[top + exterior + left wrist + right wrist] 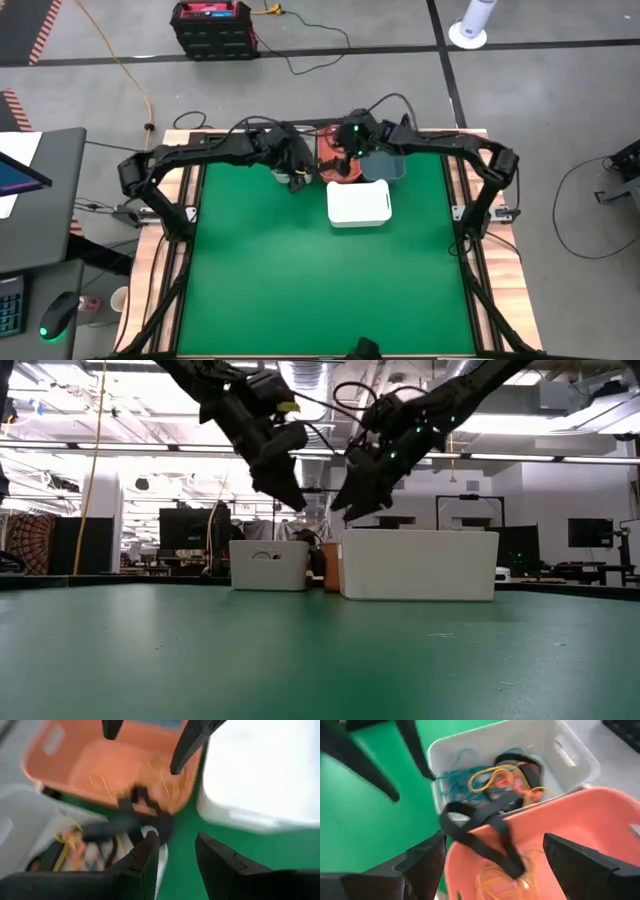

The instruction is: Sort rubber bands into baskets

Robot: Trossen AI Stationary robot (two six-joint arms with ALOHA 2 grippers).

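Grey basket (570, 755): mixed rubber bands (495, 780). Coral basket (600, 830): yellow bands; black band (485, 837) draped across its rim. Left gripper (177, 852) parted, empty; right gripper (495, 865) wide, empty.

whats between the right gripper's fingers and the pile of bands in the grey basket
In the right wrist view, a black band draped over the coral basket's rim, where it meets the grey basket.

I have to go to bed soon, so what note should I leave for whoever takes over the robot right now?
Left gripper: open, empty, by the light grey plastic basket.
Right gripper: open, empty, over the coral-orange plastic basket.
Wide black rubber band: draped across the coral rim.
Done: thin yellow-orange bands in coral.
Left: mixed tangle of bands in grey. White basket and slate-blue basket: contents unseen.
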